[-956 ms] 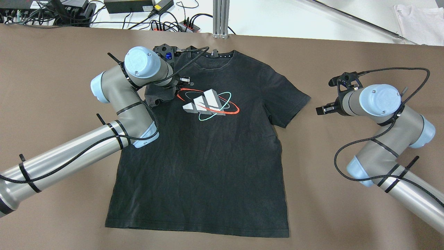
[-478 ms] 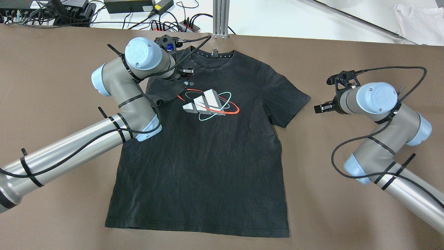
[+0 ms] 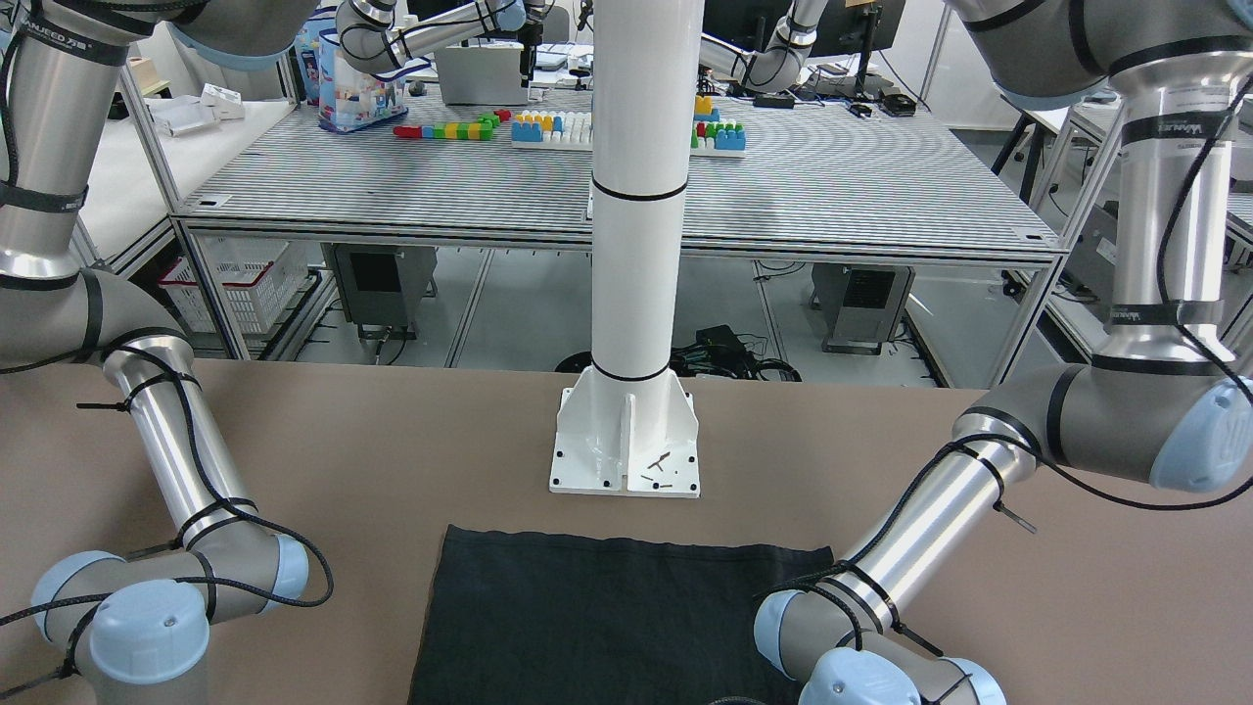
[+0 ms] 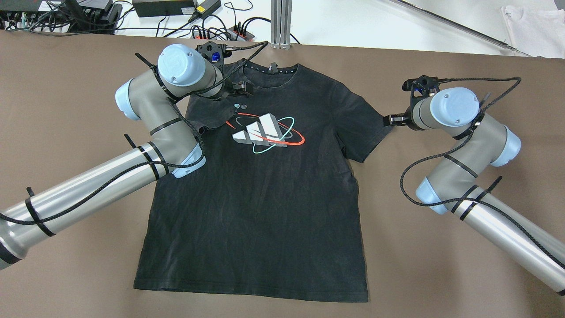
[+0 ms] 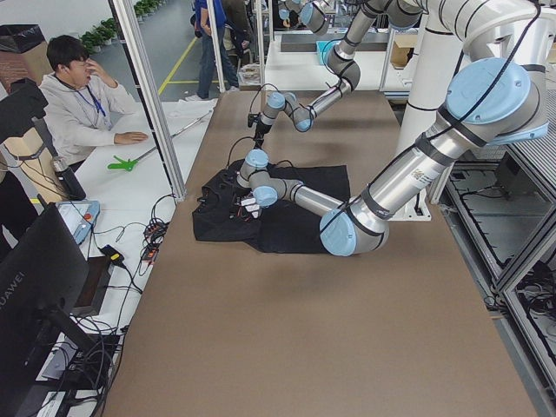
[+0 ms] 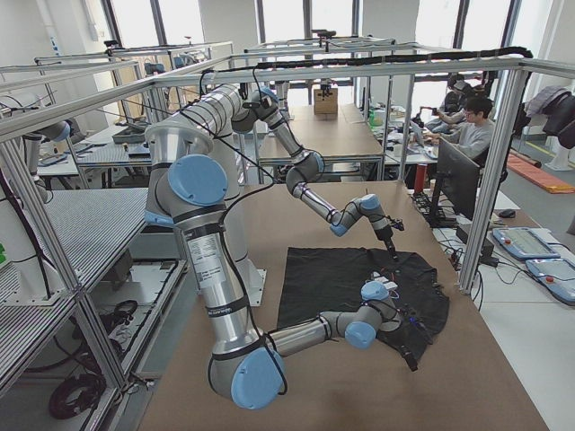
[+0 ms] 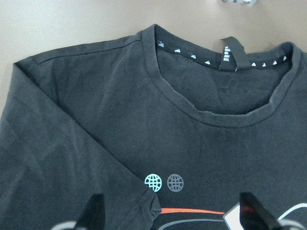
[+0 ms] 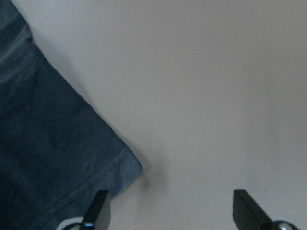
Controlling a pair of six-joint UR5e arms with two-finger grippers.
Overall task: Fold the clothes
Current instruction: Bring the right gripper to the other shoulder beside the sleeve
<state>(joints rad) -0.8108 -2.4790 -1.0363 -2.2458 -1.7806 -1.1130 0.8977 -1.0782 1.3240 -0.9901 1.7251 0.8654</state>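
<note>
The clothes are one black T-shirt with a white, red and teal chest print, lying face up and flat on the brown table. Its left sleeve is folded in over the chest. My left gripper hovers open just below the collar, with nothing between its fingers. My right gripper is open beside the outer edge of the spread right sleeve, whose corner lies by one fingertip. The front-facing view shows only the shirt's hem end.
A white pillar base is bolted to the table beyond the hem. An aluminium post, cables and power strips line the collar-side edge. A white cloth lies off the mat. A seated person is beside the table.
My right gripper has swung in toward the right sleeve's edge. My left gripper has drifted from the folded sleeve toward the collar. The shirt has not shifted.
</note>
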